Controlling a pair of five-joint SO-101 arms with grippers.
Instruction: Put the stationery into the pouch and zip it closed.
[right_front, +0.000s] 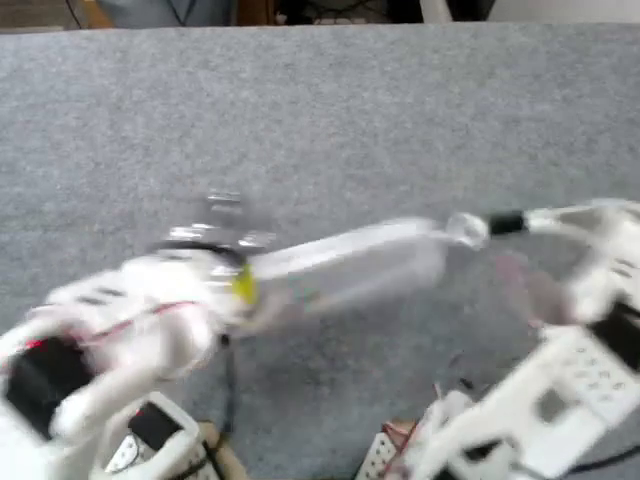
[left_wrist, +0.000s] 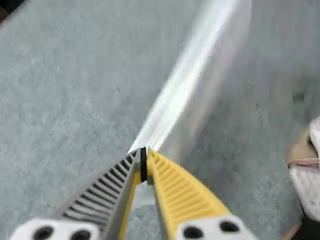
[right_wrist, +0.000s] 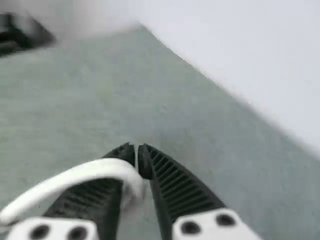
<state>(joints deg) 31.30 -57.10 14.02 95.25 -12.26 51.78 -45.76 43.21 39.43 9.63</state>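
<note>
The light is bright and even across the grey table (right_front: 330, 110). Shadows are soft and faint. The clear pouch (right_front: 350, 265) shines white along its length.

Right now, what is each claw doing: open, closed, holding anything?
Left claw: closed on the edge of the pouch.
Right claw: closed on a white loop, apparently the zip pull.

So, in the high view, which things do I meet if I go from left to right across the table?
left gripper → pouch → right gripper
</note>
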